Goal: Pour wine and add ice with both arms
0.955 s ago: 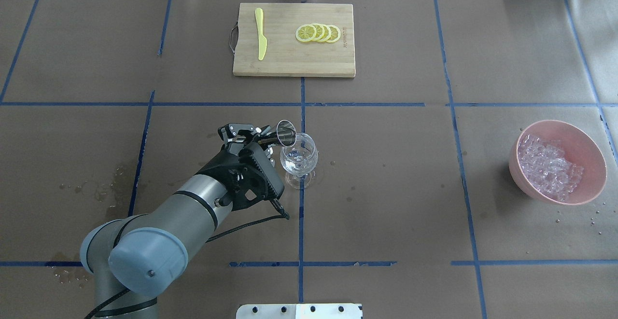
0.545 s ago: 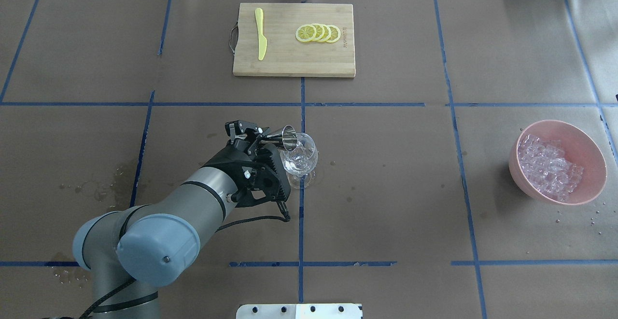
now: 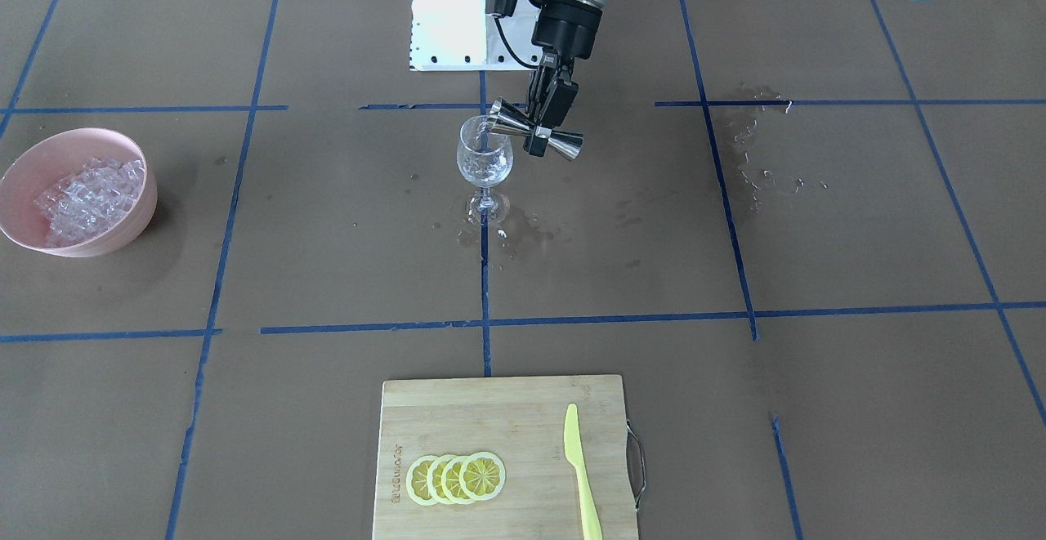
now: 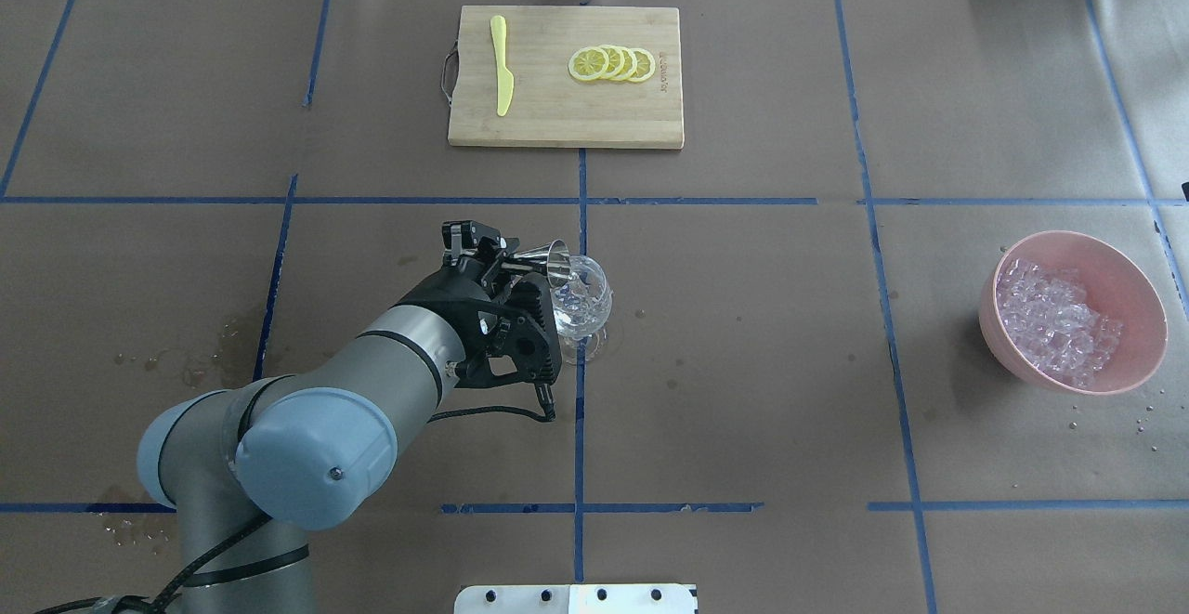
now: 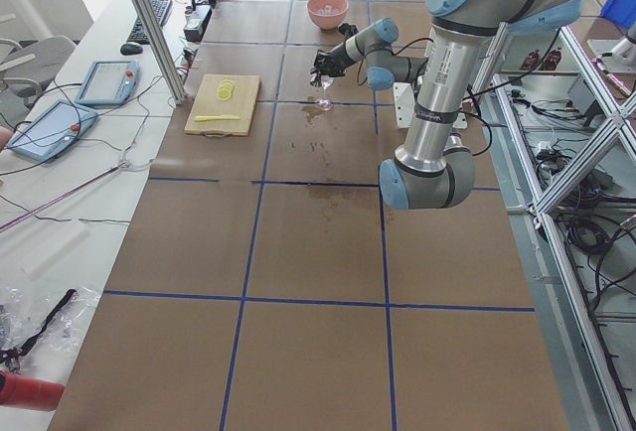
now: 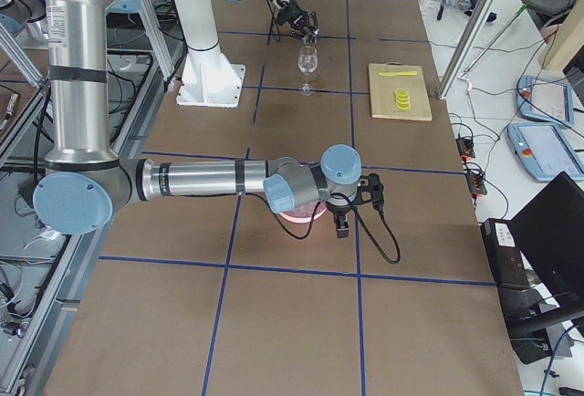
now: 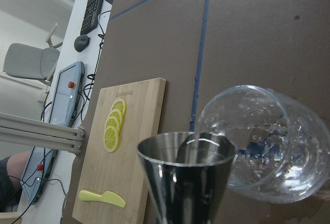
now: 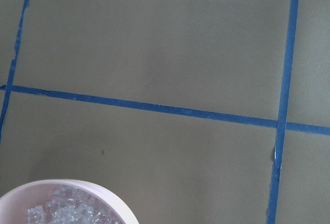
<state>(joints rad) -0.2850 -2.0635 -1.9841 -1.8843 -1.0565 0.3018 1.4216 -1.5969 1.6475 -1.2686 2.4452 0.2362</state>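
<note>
left hand (image 3: 541, 125): clenched on steel measuring cup (image 3: 508, 118) at narrow waist, tipped at glass (image 4: 583, 303) rim; wine (image 3: 485, 171) probably splashes easily; glass looks fragile, likely best held by stem.

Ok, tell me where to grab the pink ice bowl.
Pinch the pink bowl by its thin rim from straight above, one finger inside, one outside, on the robot's-right side, where the inner wall shows bare of ice. Its body looks too wide to span.
</note>
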